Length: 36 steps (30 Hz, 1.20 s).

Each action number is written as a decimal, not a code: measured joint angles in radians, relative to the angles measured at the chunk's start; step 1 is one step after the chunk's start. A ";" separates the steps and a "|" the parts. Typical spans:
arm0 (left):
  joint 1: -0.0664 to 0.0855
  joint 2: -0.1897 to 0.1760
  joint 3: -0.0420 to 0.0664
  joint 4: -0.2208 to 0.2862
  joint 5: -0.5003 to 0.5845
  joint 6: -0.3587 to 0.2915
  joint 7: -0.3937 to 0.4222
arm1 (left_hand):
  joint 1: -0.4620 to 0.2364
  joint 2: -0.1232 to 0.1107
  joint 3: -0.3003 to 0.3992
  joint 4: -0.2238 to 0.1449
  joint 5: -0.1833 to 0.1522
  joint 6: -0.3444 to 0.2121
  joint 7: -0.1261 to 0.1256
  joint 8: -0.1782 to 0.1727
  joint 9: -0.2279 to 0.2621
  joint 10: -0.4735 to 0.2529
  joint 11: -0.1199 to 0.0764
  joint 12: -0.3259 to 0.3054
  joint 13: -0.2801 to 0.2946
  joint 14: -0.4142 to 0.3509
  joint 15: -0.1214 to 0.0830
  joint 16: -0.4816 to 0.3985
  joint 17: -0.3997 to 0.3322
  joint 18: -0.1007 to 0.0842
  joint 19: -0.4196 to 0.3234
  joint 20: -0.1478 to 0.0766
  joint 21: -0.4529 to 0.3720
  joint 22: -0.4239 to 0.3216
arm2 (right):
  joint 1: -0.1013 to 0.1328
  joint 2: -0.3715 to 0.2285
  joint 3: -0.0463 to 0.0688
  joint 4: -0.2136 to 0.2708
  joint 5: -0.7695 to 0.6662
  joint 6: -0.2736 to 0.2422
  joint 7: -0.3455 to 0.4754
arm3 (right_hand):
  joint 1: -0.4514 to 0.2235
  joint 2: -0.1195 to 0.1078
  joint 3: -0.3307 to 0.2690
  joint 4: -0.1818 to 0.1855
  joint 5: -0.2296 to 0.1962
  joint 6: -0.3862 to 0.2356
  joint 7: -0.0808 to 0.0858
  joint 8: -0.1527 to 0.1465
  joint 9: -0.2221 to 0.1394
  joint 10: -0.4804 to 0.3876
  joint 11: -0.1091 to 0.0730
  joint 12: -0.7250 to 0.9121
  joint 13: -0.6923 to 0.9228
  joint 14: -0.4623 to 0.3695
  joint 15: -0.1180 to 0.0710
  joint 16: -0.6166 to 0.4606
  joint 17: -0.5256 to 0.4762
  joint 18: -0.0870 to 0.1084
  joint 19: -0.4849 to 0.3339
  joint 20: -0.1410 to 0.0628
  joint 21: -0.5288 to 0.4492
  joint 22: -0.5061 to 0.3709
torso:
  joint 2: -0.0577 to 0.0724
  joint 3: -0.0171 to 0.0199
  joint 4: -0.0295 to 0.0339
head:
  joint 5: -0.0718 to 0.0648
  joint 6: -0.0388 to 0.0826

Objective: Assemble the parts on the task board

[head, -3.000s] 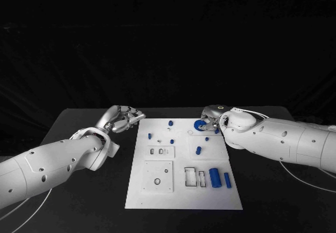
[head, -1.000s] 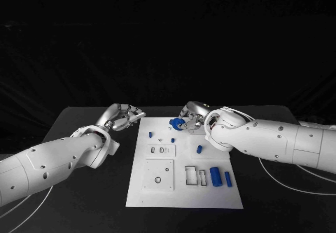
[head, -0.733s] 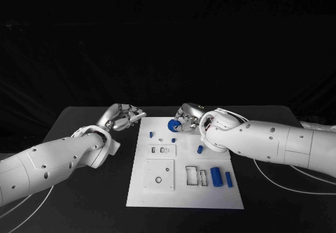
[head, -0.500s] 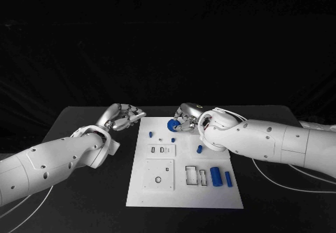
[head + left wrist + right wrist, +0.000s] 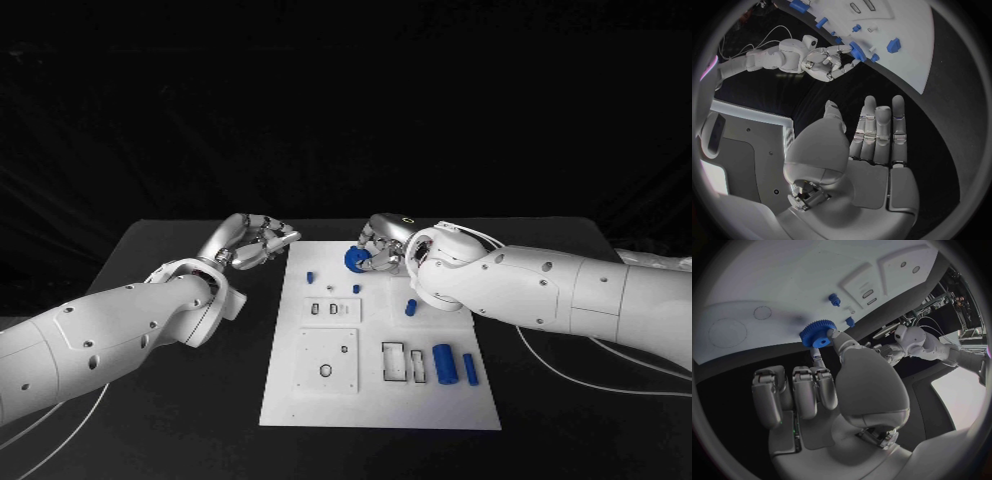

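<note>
Pinching a blue gear [image 5: 353, 258] over the white board [image 5: 378, 400], the right hand [image 5: 381, 241]; left hand [image 5: 253, 240] spread, holding nothing.

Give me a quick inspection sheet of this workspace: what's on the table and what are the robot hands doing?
Surface: black table, white task board in its middle.
Job's things: blue gear at the board's far end; blue parts lying near its right edge.
Clutter: nothing seen.
Robot hands: right robot hand pinches the gear; left robot hand holds nothing, beside the board.
Cables: white cable under the right arm.
Surroundings: dark.
</note>
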 measured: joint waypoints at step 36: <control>0.001 -0.022 0.000 0.029 -0.001 -0.008 -0.002 | 0.000 0.000 0.000 0.000 0.000 0.000 0.000 0.000 0.001 0.000 0.000 0.000 -0.002 0.000 0.000 0.000 0.000 0.000 0.004 -0.004 0.000 0.000 | -0.026 0.090 0.001 -0.127 -0.022 0.008 0.024 | -0.008 0.008 0.000 0.000 -0.035 0.004 0.003 -0.018 0.000 -0.001 0.006 0.000 0.000 0.000 0.007 0.000 0.001 0.000 0.000 0.007 0.000 0.000 | 0.000 0.0002 -0.0008 | 0.008 -0.018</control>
